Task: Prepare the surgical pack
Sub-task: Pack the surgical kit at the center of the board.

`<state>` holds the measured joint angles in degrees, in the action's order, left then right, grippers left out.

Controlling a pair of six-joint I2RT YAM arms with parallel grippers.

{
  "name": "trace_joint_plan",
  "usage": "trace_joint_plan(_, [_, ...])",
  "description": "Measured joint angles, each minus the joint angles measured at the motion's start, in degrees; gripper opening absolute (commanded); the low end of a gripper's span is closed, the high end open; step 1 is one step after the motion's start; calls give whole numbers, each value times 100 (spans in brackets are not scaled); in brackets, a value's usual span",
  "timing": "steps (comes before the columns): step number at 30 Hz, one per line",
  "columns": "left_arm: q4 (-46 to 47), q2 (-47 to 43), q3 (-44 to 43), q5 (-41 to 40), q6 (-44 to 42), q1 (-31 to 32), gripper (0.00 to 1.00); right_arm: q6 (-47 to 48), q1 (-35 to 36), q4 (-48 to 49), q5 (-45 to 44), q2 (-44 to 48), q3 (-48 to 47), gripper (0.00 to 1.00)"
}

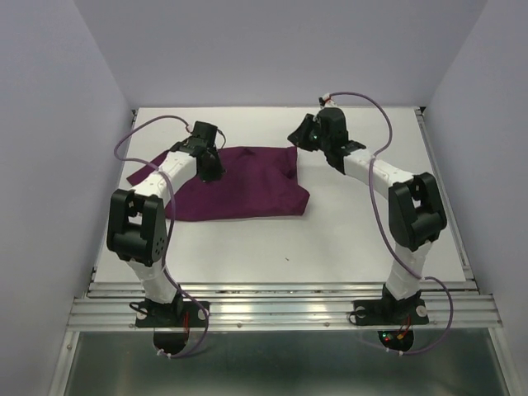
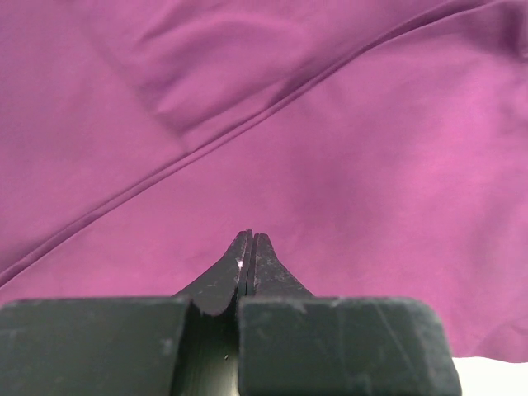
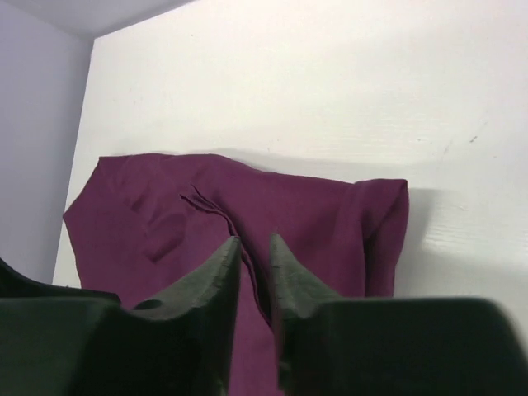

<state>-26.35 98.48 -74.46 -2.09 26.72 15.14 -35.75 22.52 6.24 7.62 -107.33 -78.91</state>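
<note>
The surgical pack shows as a deep-purple cloth (image 1: 247, 188) lying folded and rumpled on the white table (image 1: 355, 239), left of centre. My left gripper (image 1: 209, 171) rests on the cloth's left part. In the left wrist view its jaws (image 2: 250, 239) are pressed together, with only purple cloth (image 2: 330, 148) beyond the tips. My right gripper (image 1: 298, 137) hovers at the cloth's far right corner. In the right wrist view this gripper (image 3: 254, 245) has a narrow gap between its fingers, and a hem of the cloth (image 3: 313, 214) shows through the gap below.
Pale walls (image 1: 49, 124) close in the table at the back and on both sides. Metal rails (image 1: 280, 309) run along the near edge by the arm bases. Purple cables (image 1: 375, 177) loop beside each arm.
</note>
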Motion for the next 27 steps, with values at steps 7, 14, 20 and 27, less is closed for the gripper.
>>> trace_joint_plan(7, [-39,162,-522,59,-98,63,0,442,120,-918,-546,-903,-1241,38])
trace_joint_plan(14, [-13,1029,-1655,24,-168,24,0,557,109,-1685,-787,-1392,-1596,34])
trace_joint_plan(20, [83,1893,-1945,319,-190,13,0,560,109,-1867,-870,-1416,-1646,31])
trace_joint_plan(27, [96,2350,-2039,739,-186,13,0,570,109,-1893,-870,-1580,-1878,19])
